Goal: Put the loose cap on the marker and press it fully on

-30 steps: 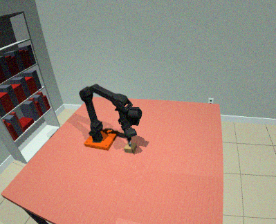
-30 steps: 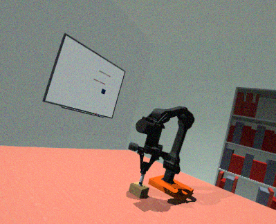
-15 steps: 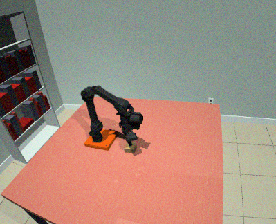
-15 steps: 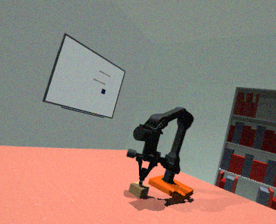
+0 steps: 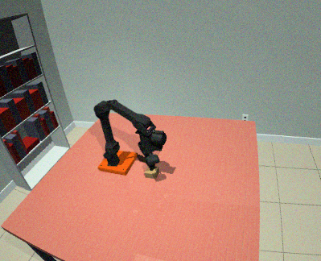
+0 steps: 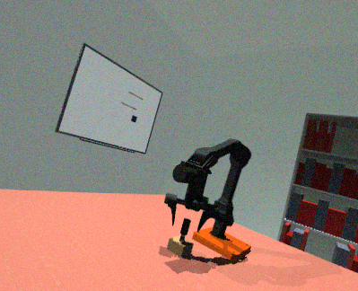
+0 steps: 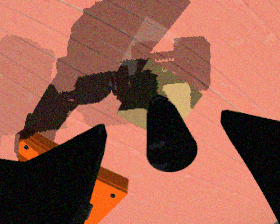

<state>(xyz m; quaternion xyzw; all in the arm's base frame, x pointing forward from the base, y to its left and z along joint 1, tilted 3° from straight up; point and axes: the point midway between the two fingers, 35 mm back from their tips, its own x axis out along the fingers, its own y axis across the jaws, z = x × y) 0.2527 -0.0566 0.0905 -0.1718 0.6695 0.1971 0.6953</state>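
I'm watching the claw (image 5: 151, 166) (image 6: 186, 228) (image 7: 164, 123) from my remote station, and it is standing wide open, pointing down, gripping nothing. The black cap (image 6: 186, 225) (image 7: 171, 142) is sitting on top of the marker (image 6: 182, 239), which is standing in the tan holder block (image 5: 149, 174) (image 6: 179, 248) (image 7: 178, 95). I cannot tell whether the cap is fully clicked down. In my wrist view the cap is showing between the two spread fingers, with a gap on either side, and it is hiding the marker beneath.

Around this, the block is resting on the reddish desk (image 5: 203, 181) (image 6: 74, 233) (image 7: 261, 50), near the orange base plate (image 5: 125, 169) (image 6: 236, 251) (image 7: 111, 192). That plate is lying on the arm's own side, and one finger is overlapping it in my wrist view. The arm (image 5: 127, 113) (image 6: 232, 180) is arching over from the plate, and from above the claw is covering the cap, so I'm relying on the exterior view there. Dark shadows are falling across part of the block and the desk. Well apart from the work, a bookshelf (image 5: 50, 94) (image 6: 298, 153) is standing beyond the desk, and a whiteboard (image 6: 110, 94) is hanging on the wall.
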